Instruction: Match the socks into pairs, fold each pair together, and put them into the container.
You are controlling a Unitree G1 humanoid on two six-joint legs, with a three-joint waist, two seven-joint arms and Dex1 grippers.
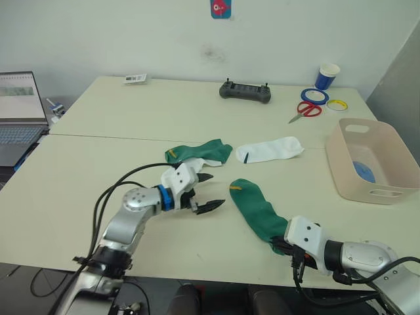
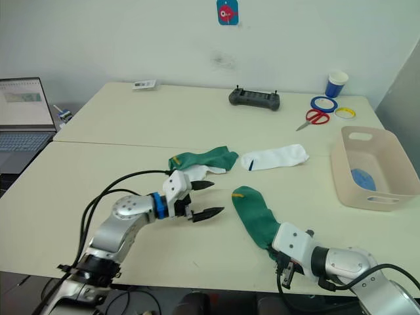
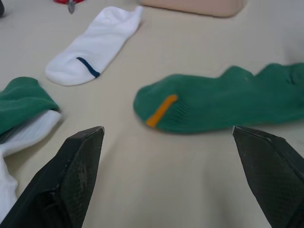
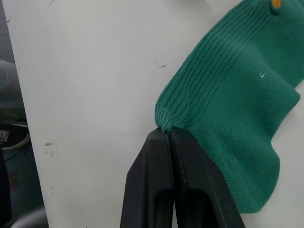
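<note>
On the table (image 1: 85,164), your near green sock (image 1: 257,211) lies lengthwise from its yellow-marked toe down to the cuff pinched in the right gripper (image 4: 167,134), while its mate (image 1: 197,152) sits just past the spread left gripper (image 1: 205,191), the nearer arm.

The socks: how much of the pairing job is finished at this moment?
Something blue already lies in the container, seemingly the blue socks. The right gripper pinches one green sock; the left gripper hangs open. Left: the other green sock and the two white socks on the table.
</note>
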